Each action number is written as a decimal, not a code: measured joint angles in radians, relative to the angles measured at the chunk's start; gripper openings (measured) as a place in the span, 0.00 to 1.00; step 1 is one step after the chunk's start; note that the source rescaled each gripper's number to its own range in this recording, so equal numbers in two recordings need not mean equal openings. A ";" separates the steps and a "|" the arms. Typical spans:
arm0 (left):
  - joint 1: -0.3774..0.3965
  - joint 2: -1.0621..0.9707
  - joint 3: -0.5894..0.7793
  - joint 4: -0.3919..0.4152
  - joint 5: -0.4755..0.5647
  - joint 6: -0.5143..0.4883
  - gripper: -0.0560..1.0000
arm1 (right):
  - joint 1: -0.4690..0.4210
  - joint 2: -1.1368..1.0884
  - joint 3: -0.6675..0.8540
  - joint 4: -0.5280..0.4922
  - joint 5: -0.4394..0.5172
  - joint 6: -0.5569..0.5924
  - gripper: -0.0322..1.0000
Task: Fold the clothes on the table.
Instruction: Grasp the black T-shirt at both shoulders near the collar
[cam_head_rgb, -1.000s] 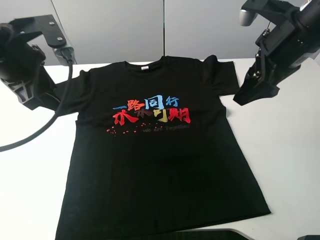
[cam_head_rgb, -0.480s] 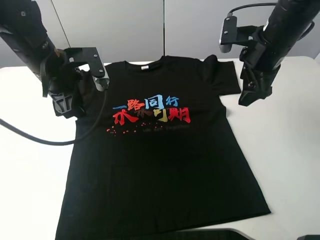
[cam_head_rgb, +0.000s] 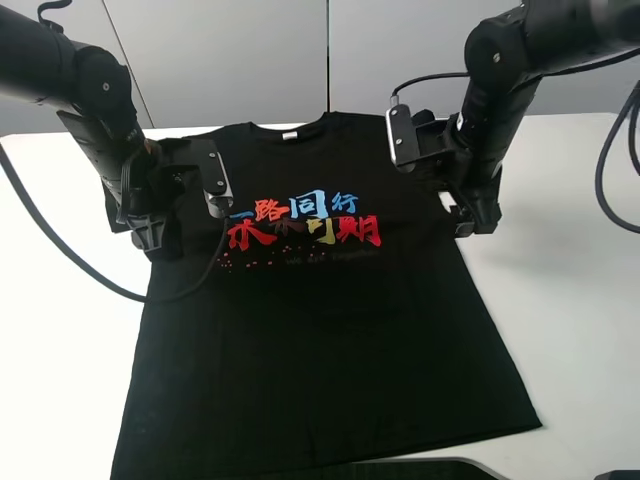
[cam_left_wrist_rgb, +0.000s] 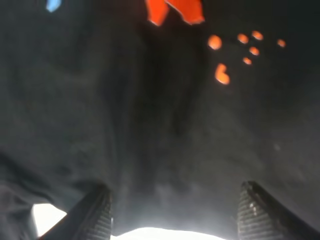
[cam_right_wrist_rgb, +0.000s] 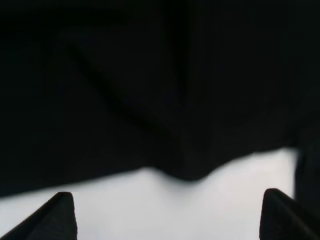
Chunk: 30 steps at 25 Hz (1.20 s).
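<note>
Though T-shirt (cam_head_rgb: 320, 330) sleeves largely hidden beneath them, left claw (cam_left_wrist_rgb: 172, 212) and right claw (cam_right_wrist_rgb: 167, 212) splayed wide, empty.

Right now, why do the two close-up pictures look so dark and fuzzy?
Left wrist view: the black T-shirt fills it up close, so the red dots look soft, and the white table glares. Right wrist view: almost all dark T-shirt, hardly any detail. Exterior high view: sharp and evenly lit.
</note>
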<state>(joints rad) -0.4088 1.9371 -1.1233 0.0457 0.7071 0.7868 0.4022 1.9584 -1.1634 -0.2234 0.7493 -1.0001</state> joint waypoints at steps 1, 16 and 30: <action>0.000 0.009 -0.011 0.002 -0.001 0.000 0.72 | 0.010 0.014 -0.006 -0.011 -0.014 0.016 0.81; 0.000 0.087 -0.063 0.056 -0.001 0.000 0.72 | 0.017 0.110 -0.088 0.033 -0.020 0.036 0.76; 0.022 0.119 -0.063 0.076 -0.007 -0.002 0.68 | 0.017 0.157 -0.088 0.077 -0.011 0.015 0.75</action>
<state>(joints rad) -0.3868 2.0565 -1.1859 0.1213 0.6999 0.7848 0.4197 2.1155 -1.2512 -0.1463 0.7385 -0.9847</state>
